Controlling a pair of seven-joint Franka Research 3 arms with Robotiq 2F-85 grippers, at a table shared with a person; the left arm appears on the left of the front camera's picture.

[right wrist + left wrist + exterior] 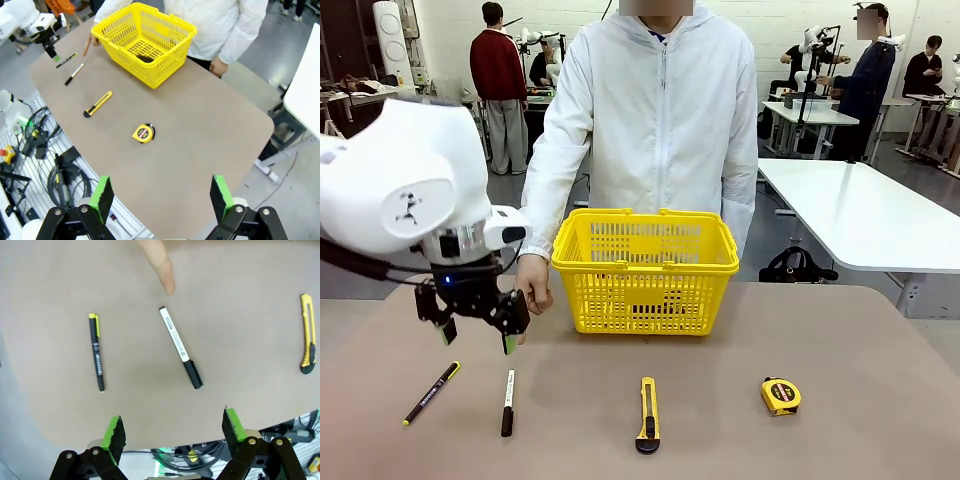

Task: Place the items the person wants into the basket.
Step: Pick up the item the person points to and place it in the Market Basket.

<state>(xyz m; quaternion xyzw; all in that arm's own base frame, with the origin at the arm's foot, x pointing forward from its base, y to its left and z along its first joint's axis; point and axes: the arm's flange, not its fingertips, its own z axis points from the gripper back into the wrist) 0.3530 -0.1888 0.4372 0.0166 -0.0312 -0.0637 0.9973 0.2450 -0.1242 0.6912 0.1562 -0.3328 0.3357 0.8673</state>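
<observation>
The left gripper hovers above the left side of the table, its jaws wide apart and holding nothing. In the left wrist view, both pens lie on the table beyond its fingertips.

The black pen with the yellow tip lies at the near left. The marker lies just to its right, apart from it, with its black cap toward the near edge. The person stands at the far side. One hand reaches down beside the basket, with a finger pointing at the table close to the marker's white end.

The yellow basket stands at the far middle, in front of the person. A utility knife lies at the near middle, and a tape measure lies to its right.

The right gripper hangs high over the table with its jaws wide apart and nothing between them.
</observation>
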